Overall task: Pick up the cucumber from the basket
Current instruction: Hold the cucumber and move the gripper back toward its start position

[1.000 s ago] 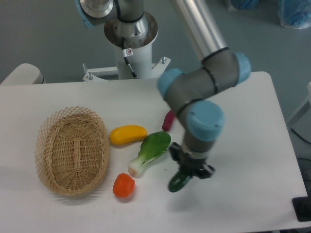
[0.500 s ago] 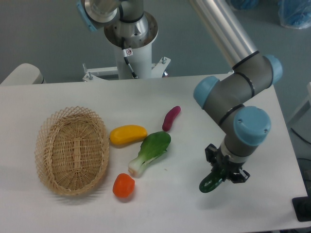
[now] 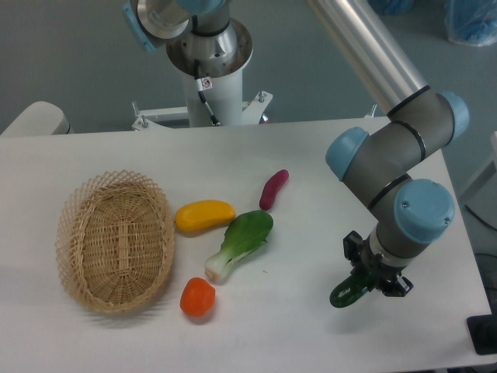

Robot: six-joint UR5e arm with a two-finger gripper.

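Observation:
My gripper [image 3: 376,273] is at the right front of the white table, shut on the dark green cucumber [image 3: 347,291]. The cucumber's rounded end sticks out down and to the left of the fingers, well above the tabletop. The oval wicker basket [image 3: 115,241] stands at the far left, well away from the gripper, with nothing showing in it.
A yellow pepper [image 3: 204,215], a leafy bok choy [image 3: 241,242], an orange-red tomato [image 3: 197,297] and a small purple-red vegetable [image 3: 273,189] lie between the basket and the gripper. The arm's base [image 3: 210,54] stands behind the table. The table's right edge [image 3: 460,233] is close to the gripper.
My gripper has carried the cucumber to the right, from beside the bok choy to the right front of the table. The other vegetables and the basket have not moved.

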